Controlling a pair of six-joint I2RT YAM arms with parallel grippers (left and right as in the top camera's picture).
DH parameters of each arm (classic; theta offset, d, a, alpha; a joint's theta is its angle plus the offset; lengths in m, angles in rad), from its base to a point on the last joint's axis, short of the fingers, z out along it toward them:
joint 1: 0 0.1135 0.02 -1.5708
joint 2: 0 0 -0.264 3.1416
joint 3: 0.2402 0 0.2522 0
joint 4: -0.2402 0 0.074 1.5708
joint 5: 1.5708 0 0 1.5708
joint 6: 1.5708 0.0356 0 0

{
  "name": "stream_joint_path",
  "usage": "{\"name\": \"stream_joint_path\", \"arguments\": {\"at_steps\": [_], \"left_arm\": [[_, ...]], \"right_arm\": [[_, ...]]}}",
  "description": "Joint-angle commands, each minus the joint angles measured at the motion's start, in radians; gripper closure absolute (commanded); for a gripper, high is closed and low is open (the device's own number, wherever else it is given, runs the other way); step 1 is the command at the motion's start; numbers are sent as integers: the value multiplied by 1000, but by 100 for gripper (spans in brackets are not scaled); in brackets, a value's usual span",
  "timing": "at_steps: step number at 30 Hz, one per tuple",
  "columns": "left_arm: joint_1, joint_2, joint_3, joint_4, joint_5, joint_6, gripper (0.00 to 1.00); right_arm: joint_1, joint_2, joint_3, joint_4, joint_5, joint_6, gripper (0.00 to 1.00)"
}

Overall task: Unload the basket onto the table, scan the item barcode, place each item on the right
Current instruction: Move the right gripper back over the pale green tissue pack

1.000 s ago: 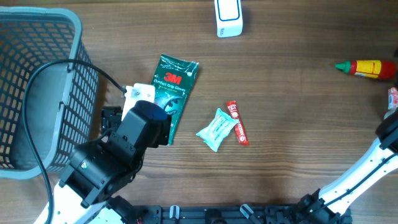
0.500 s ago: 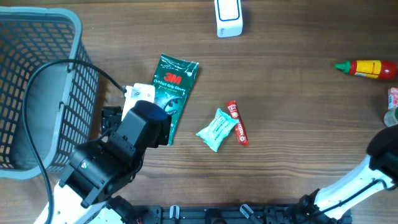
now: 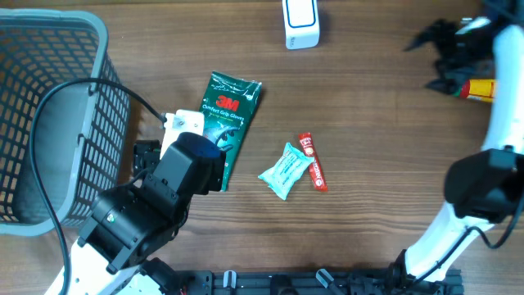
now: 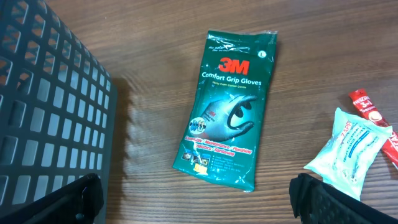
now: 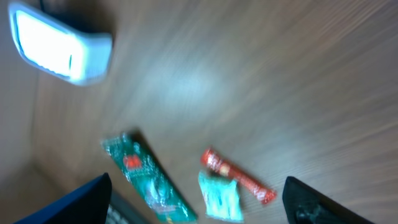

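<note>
Spanning every view, a brown wood-grain table (image 3: pixel 385 164). Standing upright at the left edge, a grey mesh basket (image 3: pixel 82 123), with a black cable (image 3: pixel 90 80) arching over its right wall. Reaching in from the near-left corner, just right of the basket, the left arm (image 3: pixel 139 217); seen from its wrist, the left gripper (image 4: pixel 198 202) released wide, dark fingertips at the two bottom corners, grasping nothing, hanging over bare wood with the glove pack just beyond. Rising along the right edge, the right arm (image 3: pixel 503 123), its white link running towards the far side; at its end the right gripper (image 3: pixel 422 61), jaws spread and empty, pointing left just beside a red squeeze bottle (image 3: pixel 483 88) with a yellow label, partly covering it; contact cannot be told, and its wrist view is blurred. Lying flat, left of centre and slightly tilted, a green 3M Comfort Grip Gloves pack (image 3: pixel 229 123), print side up. Sitting at the far edge near the middle, well apart from both grippers, a white scanner (image 3: pixel 300 23). Resting mid-table, right of the gloves, a pale green packet (image 3: pixel 286 170), and hard against its right side a slim red sachet (image 3: pixel 312 162). Cannot tell which of these is the item meant for scanning.
</note>
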Motion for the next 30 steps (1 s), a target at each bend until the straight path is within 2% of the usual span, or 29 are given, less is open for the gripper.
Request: {"name": "stream_joint_path", "arguments": {"at_steps": [1, 3, 7, 13, 22, 25, 30], "left_arm": [[2, 0, 3, 2, 3, -16, 0], [2, 0, 3, 2, 3, -16, 0], [2, 0, 3, 2, 3, -16, 0], [2, 0, 3, 2, 3, -16, 0], [2, 0, 3, 2, 3, -16, 0], [2, 0, 3, 2, 3, -16, 0], [2, 0, 3, 2, 3, -16, 0]], "right_arm": [[172, -12, -14, -16, -26, 115, 6], [248, -11, -21, -10, -10, 143, 5], [452, 16, -48, -11, 61, 241, 14], [644, 79, -130, -9, 73, 377, 15], [727, 149, -281, -24, 66, 428, 24], [736, 149, -338, 8, 64, 459, 25], [747, 149, -404, 94, 51, 542, 34]]}}
